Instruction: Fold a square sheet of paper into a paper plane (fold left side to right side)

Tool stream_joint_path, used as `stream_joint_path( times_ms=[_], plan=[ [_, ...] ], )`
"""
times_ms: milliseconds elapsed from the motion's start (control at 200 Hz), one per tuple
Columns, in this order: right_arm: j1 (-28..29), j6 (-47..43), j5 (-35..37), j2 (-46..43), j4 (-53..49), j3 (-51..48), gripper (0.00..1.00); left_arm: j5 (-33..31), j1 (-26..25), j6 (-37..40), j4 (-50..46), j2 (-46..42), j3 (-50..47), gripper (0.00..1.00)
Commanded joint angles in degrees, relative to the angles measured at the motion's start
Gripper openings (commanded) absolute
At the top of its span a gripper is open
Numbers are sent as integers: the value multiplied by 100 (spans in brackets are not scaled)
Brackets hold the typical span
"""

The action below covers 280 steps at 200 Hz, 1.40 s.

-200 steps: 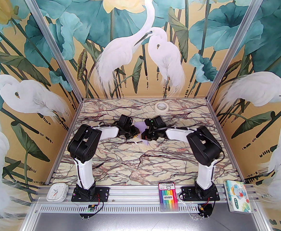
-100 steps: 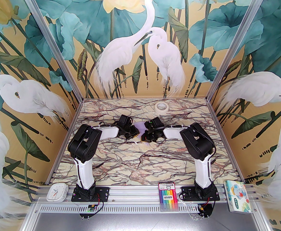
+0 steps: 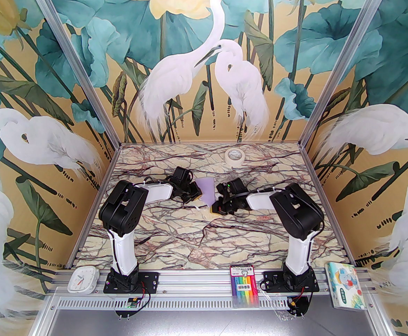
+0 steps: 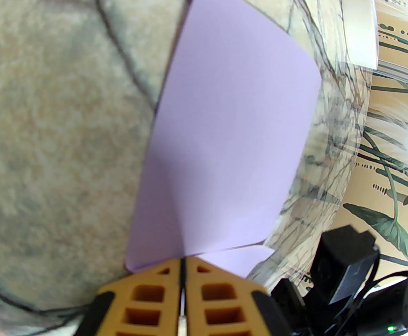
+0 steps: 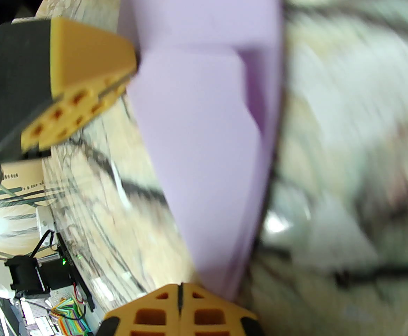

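The square sheet of paper (image 3: 206, 190) is pale lavender and folded into a layered shape, wide at the far end and tapering toward me like the paper plane. It sits mid-table between both grippers. My left gripper (image 3: 199, 197) is shut on its left near edge; its fingers (image 4: 162, 285) pinch the paper (image 4: 224, 135). My right gripper (image 3: 214, 209) is shut at the narrow near end. There the paper (image 5: 204, 124) runs down to the right gripper (image 5: 180, 289); whether that gripper pinches it I cannot tell. The left fingers (image 5: 85, 93) clamp the paper's edge.
A white tape roll (image 3: 234, 156) lies near the back wall, beyond the paper. On the front rail sit a white clock (image 3: 82, 279), a marker pack (image 3: 245, 285) and a colourful tissue pack (image 3: 345, 285). Painted walls close in the marble table (image 3: 190, 236) on three sides.
My right gripper slid right and toward me along the paper, uncovering most of it. My left gripper closed further on the paper's edge and stayed in place.
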Motion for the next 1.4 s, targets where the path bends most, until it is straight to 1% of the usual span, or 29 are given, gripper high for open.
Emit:
stream_joint_path(
  times_ms=[0,145,250,400,655,845,965,1195,1395],
  plan=[
    [-78,77,-68,-204,-150,-314,0,-318,32,36,-400,278,-27,9],
    [-80,42,-68,-560,-282,-129,0,-242,32,43,-365,238,-1,10],
    [-74,114,-142,-508,-269,179,0,-209,29,30,-369,250,32,10],
    [-71,332,-137,-50,-137,673,0,-171,23,4,-352,250,35,10],
    [-66,120,226,816,-643,1434,0,-149,31,0,-352,250,70,11],
    [-66,-275,698,989,-1360,1427,0,-171,71,51,-295,250,43,11],
    [-66,-384,880,962,-1527,1211,0,-172,183,78,-230,255,-5,12],
    [-66,-352,955,871,-1456,874,0,-90,522,195,-124,266,-62,12],
    [-57,-260,894,781,-1341,817,0,29,799,345,-141,281,-11,12]
  ],
)
